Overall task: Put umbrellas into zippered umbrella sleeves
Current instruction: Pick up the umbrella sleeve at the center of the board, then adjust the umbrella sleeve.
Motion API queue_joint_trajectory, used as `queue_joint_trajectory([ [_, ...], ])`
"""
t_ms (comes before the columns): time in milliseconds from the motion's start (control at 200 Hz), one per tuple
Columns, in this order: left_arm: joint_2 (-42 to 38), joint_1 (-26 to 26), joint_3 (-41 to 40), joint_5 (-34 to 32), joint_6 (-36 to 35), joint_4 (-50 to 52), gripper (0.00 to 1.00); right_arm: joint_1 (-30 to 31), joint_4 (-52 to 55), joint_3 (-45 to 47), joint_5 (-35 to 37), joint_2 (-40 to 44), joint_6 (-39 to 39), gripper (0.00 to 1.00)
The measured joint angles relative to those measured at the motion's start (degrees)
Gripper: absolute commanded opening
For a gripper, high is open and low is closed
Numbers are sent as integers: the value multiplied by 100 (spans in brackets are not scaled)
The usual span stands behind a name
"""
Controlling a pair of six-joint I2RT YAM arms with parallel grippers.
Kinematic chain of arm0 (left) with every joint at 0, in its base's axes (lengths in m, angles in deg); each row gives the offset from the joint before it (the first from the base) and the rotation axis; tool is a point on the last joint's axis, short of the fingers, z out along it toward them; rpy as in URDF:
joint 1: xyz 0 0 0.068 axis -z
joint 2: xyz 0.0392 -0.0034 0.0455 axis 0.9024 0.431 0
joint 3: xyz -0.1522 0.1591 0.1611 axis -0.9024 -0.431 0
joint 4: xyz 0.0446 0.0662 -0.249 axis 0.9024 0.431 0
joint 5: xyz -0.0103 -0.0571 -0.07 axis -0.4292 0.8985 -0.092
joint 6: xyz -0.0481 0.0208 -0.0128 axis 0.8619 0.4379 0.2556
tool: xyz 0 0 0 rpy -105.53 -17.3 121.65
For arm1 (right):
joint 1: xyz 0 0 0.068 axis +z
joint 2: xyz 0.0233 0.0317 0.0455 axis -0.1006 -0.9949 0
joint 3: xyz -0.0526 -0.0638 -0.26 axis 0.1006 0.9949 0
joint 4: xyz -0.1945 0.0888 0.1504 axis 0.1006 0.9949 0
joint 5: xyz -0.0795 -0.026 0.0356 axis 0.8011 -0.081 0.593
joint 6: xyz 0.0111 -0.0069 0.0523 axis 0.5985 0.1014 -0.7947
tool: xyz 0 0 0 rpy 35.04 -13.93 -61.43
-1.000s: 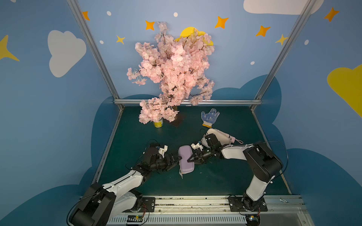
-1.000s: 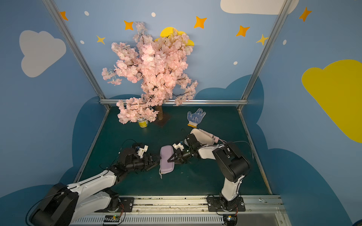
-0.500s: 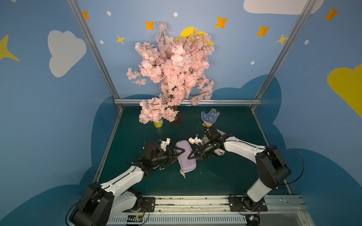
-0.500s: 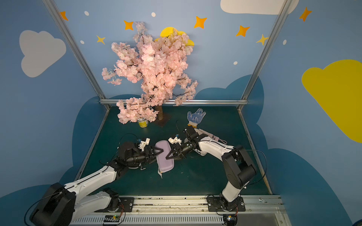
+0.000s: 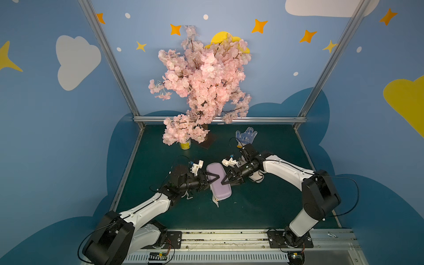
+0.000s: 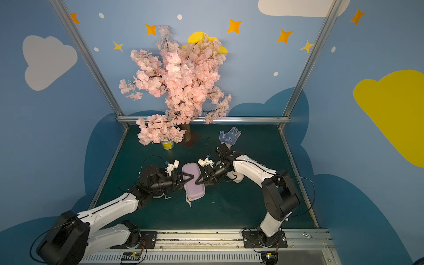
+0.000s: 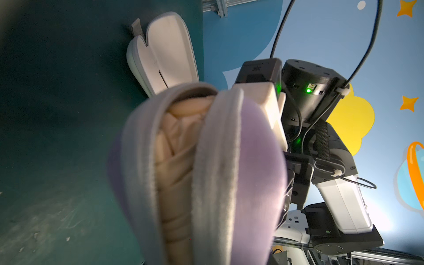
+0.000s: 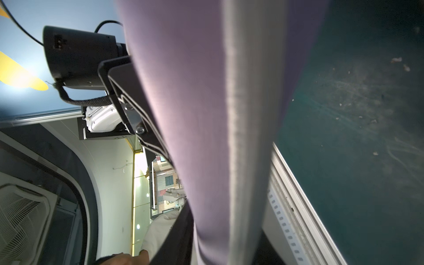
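A lavender sleeve, an oblong hard shell with rounded ends and a pale grey zip band, sits between two grippers that meet it from opposite sides. Its two halves gape on the side facing the left gripper, showing a cream-beige umbrella of soft pleated fabric tucked inside. The left gripper's black triangular jaws clamp the sleeve, one above the shell. The right gripper straddles the opposite edge, part open; whether it presses is unclear. Just behind the right gripper, an off-white sleeve lies open on the dark green mat.
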Motion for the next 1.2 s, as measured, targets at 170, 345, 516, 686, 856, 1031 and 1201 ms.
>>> queue_joint_trajectory([
  [170, 4, -13, 4, 7, -87, 98, 35, -87, -203, 107, -94, 61, -103, 61],
  [345, 275, 7, 306, 315, -857, 763, 33, -680, -369, 463, -37, 518, -214, 79],
  [516, 905, 407, 940, 962, -1663, 1279, 30, -988, -374, 553, 262, 872, -48, 81],
  [686, 1377, 546, 1207, 1432, -1766, 1333, 27, -719, -61, 369, 592, 634, 275, 78],
  [856, 1423, 520, 1211, 1672, -1786, 1440, 25, -625, 15, 363, 514, 557, 479, 76],
  [1031, 1300, 442, 1261, 1856, -1788, 1440, 23, -815, 164, 372, 553, 501, 640, 80],
  [1201, 1021, 380, 1318, 2124, -1873, 1552, 23, -1045, 68, 382, 485, 431, 772, 80],
])
